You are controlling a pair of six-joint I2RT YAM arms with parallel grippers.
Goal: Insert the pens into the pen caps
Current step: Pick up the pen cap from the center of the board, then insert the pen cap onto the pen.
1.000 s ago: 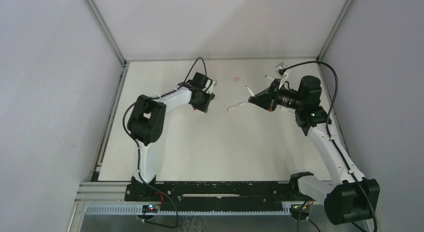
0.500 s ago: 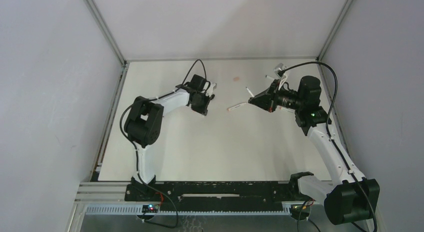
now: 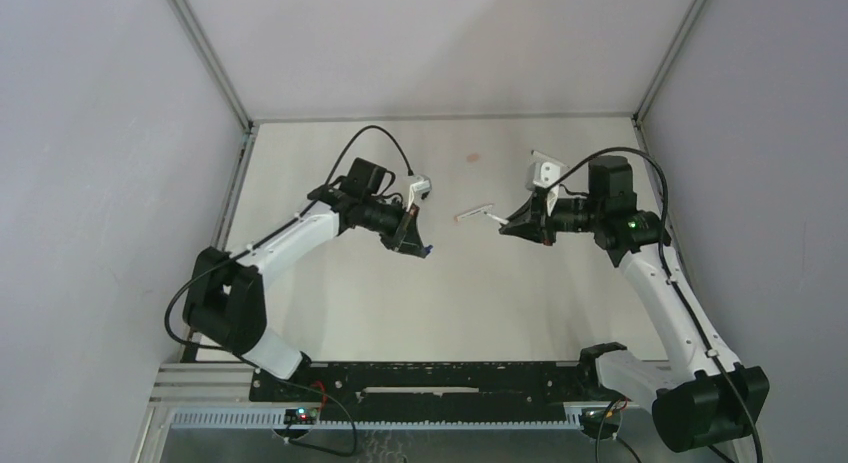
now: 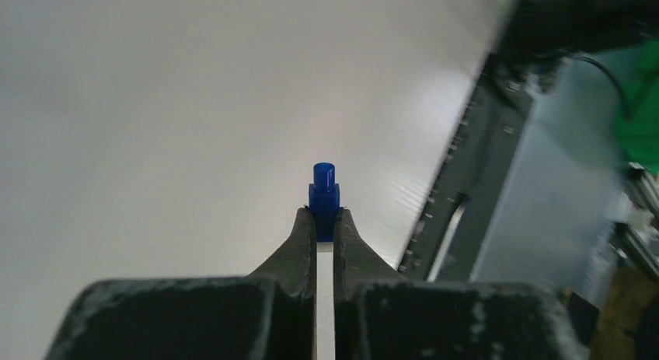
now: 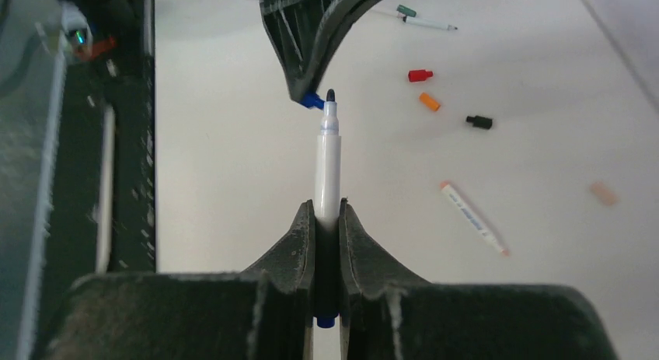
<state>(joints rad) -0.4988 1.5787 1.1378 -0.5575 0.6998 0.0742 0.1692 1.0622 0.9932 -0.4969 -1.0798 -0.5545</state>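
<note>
My left gripper is shut on a small blue pen cap, which sticks out past its fingertips above the table. In the top view this gripper hangs over the table's middle. My right gripper is shut on a white-barrelled pen with a dark tip and a blue rear end. The pen tip points at the left gripper and lies a short way from the blue cap. In the top view the right gripper faces the left one across a short gap.
On the table lie a red cap, an orange cap, a black cap, a pinkish mark, an orange-tipped pen and a green-capped pen. The black base rail runs along the near edge.
My left arm has risen from the table, carrying the blue cap. My right gripper has turned and lowered slightly with the pen, now facing the left gripper.
</note>
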